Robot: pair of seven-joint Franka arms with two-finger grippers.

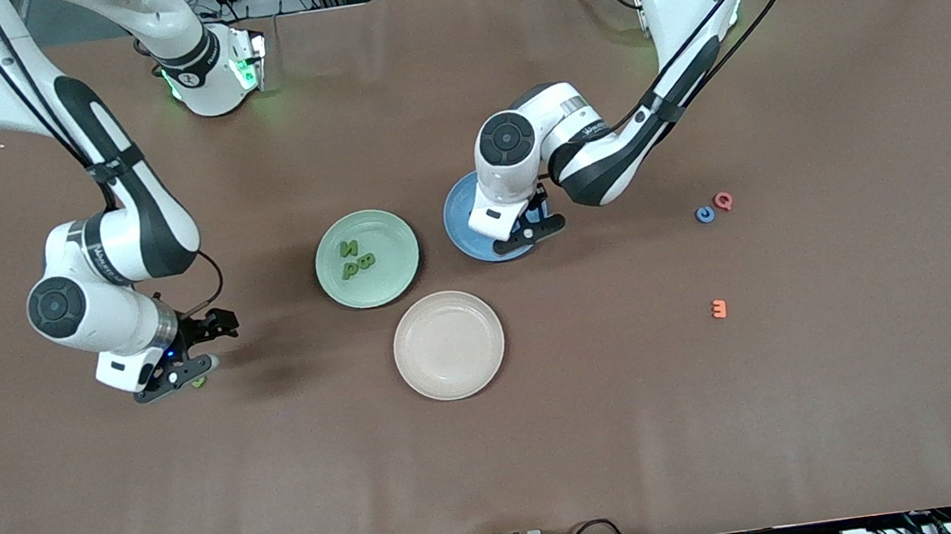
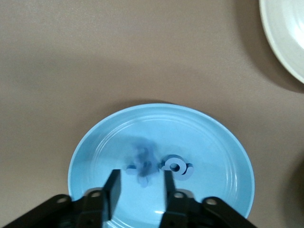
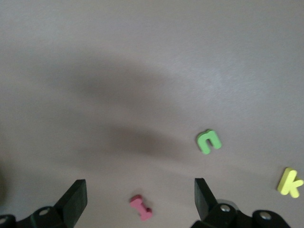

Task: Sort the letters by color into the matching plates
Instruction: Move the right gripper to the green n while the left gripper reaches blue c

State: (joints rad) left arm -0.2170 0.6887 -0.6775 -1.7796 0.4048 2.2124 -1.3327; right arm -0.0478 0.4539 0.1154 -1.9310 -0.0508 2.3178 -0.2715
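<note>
My left gripper [image 1: 535, 221] hangs open low over the blue plate [image 1: 458, 211]. In the left wrist view its fingers [image 2: 112, 190] stand apart over the plate [image 2: 104, 142]. A blurred blue letter [image 2: 142, 164] lies just off the tips, beside a second blue letter [image 2: 176, 167]. My right gripper [image 1: 200, 351] is wide open above the table toward the right arm's end. A pink letter [image 3: 141, 208] lies between its fingers [image 3: 76, 199], with a green letter [image 3: 209, 141] and a yellow letter [image 3: 289, 182] close by. The green plate [image 1: 392, 239] holds green letters [image 1: 356, 257]. The beige plate [image 1: 449, 345] is empty.
A blue letter [image 1: 705, 214], a red letter [image 1: 723, 200] and an orange letter [image 1: 719, 308] lie on the brown table toward the left arm's end. A green letter [image 1: 198, 383] shows beside my right gripper. The beige plate is nearest the front camera.
</note>
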